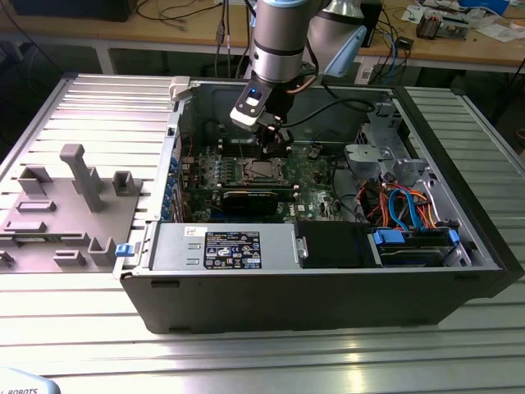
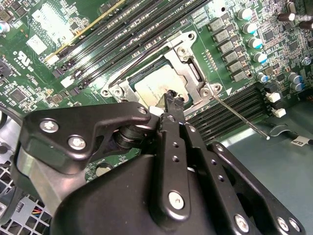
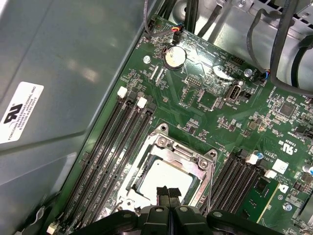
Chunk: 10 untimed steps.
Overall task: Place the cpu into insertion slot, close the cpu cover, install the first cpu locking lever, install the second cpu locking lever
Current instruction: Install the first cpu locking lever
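First wrist view | gripper (image 3: pixel 166 192) pressed together over cpu (image 3: pixel 155 177) | memory slots (image 3: pixel 115 147) alongside

Ribbed aluminium table (image 1: pixel 74 345); wooden workbench (image 1: pixel 164 31) behind, cluttered with cables (image 1: pixel 176 10).

A coin battery (image 3: pixel 174 58) sits on the green motherboard (image 3: pixel 142 83).

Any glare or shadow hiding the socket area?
Exterior view: glare on the ribbed table, case interior dimmer. First wrist view: soft reflections on the case wall, chip evenly lit. Second wrist view: cover glints, dark gripper hides the chip's near edge.
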### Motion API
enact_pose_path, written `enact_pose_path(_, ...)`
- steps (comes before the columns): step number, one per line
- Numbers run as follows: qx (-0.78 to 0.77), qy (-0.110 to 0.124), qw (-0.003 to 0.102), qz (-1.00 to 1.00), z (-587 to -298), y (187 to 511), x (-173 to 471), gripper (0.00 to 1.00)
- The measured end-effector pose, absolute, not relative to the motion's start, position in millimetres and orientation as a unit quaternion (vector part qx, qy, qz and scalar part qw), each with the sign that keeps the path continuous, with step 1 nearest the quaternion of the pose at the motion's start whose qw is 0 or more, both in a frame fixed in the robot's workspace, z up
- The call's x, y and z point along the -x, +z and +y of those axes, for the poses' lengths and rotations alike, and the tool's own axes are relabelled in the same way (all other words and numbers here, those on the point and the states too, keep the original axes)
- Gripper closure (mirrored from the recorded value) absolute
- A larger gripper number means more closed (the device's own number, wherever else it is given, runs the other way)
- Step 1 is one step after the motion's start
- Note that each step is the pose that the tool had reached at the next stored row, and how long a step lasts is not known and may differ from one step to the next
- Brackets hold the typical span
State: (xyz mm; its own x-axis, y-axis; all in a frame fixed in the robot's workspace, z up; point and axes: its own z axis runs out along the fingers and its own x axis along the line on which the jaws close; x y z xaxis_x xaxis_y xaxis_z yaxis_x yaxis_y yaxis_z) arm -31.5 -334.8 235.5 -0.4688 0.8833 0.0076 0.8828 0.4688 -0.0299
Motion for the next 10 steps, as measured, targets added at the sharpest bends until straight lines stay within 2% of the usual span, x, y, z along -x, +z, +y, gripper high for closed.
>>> enact_pose_path(10,0.511,0.011,0.011,-0.859,-334.8,235.4,31.6,0.89)
